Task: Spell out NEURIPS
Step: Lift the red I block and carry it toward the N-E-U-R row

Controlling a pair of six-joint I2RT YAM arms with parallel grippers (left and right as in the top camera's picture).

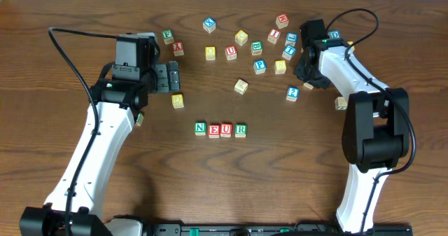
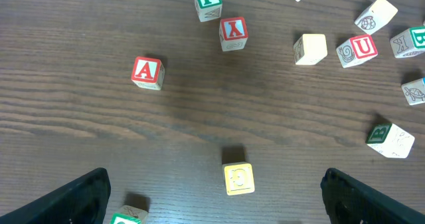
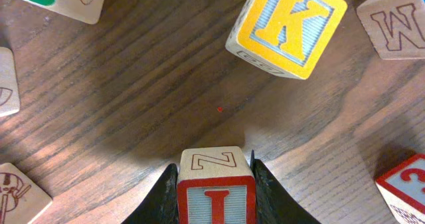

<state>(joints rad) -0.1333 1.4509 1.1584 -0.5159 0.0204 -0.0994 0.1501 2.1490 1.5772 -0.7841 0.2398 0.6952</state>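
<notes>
A row of blocks reading N (image 1: 200, 128), E (image 1: 213, 130), U (image 1: 226, 129), R (image 1: 240, 129) lies at the table's middle front. My right gripper (image 3: 216, 165) is shut on a block with a red I face and an outlined N face (image 3: 216, 191), still standing on the wood at the back right. In the overhead view that gripper (image 1: 308, 73) hides the block. My left gripper (image 1: 171, 76) is open and empty, left of the loose blocks. In its wrist view the jaws (image 2: 222, 201) stand wide apart, with a yellow block (image 2: 238, 179) between them.
Several loose letter blocks are scattered across the back middle (image 1: 241, 37), among them a blue P block (image 1: 260, 66). A yellow K block (image 3: 287, 26) and a W block (image 3: 398, 28) lie just ahead of the right gripper. A red A block (image 2: 147, 72) lies ahead of the left gripper.
</notes>
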